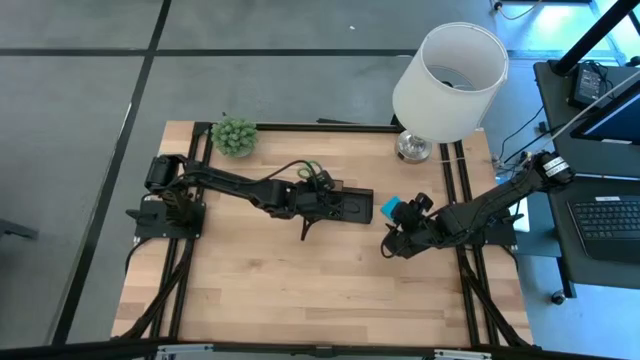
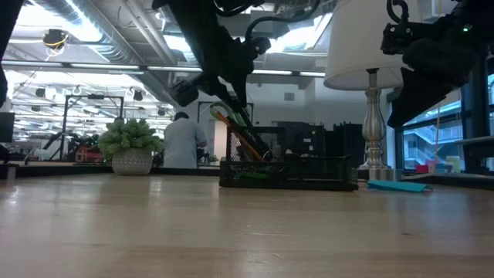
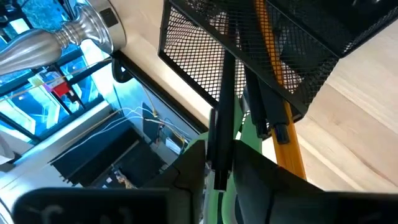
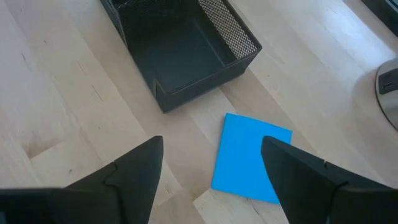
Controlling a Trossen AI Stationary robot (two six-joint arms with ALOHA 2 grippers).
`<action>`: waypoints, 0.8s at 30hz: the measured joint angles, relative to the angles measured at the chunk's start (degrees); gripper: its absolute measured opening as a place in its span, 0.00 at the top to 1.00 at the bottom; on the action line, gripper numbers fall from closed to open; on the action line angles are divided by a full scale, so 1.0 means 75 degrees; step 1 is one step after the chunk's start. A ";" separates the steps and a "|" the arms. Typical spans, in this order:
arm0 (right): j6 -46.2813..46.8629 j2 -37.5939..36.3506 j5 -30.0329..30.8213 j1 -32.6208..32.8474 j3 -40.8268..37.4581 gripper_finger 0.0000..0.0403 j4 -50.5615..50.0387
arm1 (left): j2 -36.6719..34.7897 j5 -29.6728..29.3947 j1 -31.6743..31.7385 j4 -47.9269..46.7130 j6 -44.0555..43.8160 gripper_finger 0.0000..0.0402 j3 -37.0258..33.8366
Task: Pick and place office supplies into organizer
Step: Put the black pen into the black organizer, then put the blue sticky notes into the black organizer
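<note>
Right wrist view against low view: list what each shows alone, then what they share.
Only the right wrist view shows the organizer's empty compartment from above and the open right gripper over the blue sticky-note pad.

Only the low view shows the potted plant, the lamp's shade, a person in the room behind, and an orange pencil leaning out of the organizer.

Both show the black mesh organizer, the blue pad lying flat beside it, and the wooden table.

You see the black mesh organizer [image 1: 352, 206] at the middle of the high view, its right compartment empty. An orange pencil [image 2: 241, 137] and black pens [image 3: 222, 118] lean inside its left end. The blue sticky-note pad [image 4: 249, 157] lies flat just right of it.
</note>
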 joint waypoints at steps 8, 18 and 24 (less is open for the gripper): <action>0.0000 0.0000 0.0000 0.0000 0.0003 0.32 0.0000 | -0.0003 -0.0038 0.0000 0.0228 -0.0454 0.70 0.0000; 0.0904 0.0000 -0.0275 -0.0003 0.0006 0.32 -0.0015 | -0.0283 -0.0990 -0.0116 0.0226 -0.1832 0.68 -0.0003; 0.2041 -0.0003 -0.1296 -0.0485 0.0008 0.32 -0.0128 | -0.1078 0.0290 -0.0201 0.0217 -0.4386 0.69 -0.0003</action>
